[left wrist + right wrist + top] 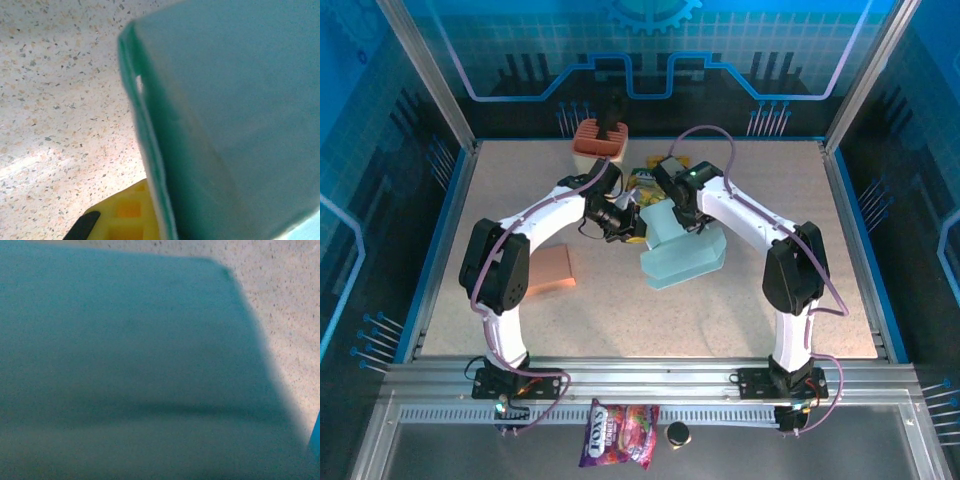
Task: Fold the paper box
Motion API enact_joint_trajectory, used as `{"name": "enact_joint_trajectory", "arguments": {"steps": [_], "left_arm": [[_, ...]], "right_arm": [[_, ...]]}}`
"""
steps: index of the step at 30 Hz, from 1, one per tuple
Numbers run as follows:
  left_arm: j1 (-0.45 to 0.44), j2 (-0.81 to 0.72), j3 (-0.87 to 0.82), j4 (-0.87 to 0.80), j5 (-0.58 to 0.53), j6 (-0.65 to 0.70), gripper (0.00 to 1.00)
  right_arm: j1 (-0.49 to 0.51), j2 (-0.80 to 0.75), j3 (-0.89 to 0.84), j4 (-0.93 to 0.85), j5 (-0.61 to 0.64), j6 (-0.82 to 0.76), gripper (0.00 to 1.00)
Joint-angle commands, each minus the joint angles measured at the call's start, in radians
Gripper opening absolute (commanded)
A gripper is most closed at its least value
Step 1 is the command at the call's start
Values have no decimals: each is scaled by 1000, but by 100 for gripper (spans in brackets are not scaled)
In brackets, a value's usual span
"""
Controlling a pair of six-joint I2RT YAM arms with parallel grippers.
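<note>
As my left pincer sat pressed together at ten o'clock of the teal paper box, my right pincer sat at twelve; its spread I couldn't tell.

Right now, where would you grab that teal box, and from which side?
The box is broad, likely too wide to pinch across. Its raised flap at the back is thin and stands up, so I'd pinch that edge from the left, where the left wrist view shows it edge-on.
</note>
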Motion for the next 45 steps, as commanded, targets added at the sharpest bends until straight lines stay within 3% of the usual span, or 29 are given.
{"name": "enact_joint_trajectory", "arguments": {"steps": [1,7,20,26,36,45], "left_arm": [[-4,1,25,17,34,-3,0],[-6,2,19,13,11,-13,0],[-25,-28,-247,288,-160,-215,0],[-38,-31,-342,401,-223,-277,12],[-59,-21,-365,440,-263,-295,18],[-68,-29,-364,375,-328,-282,19]], "right_arm": [[1,-30,-22,6,-26,26,1],[18,-11,-5,-19,49,51,0],[95,4,-180,79,-42,168,0],[110,14,-199,93,-57,175,0],[111,21,-185,90,-77,175,0],[111,29,-170,84,-83,179,0]]}}
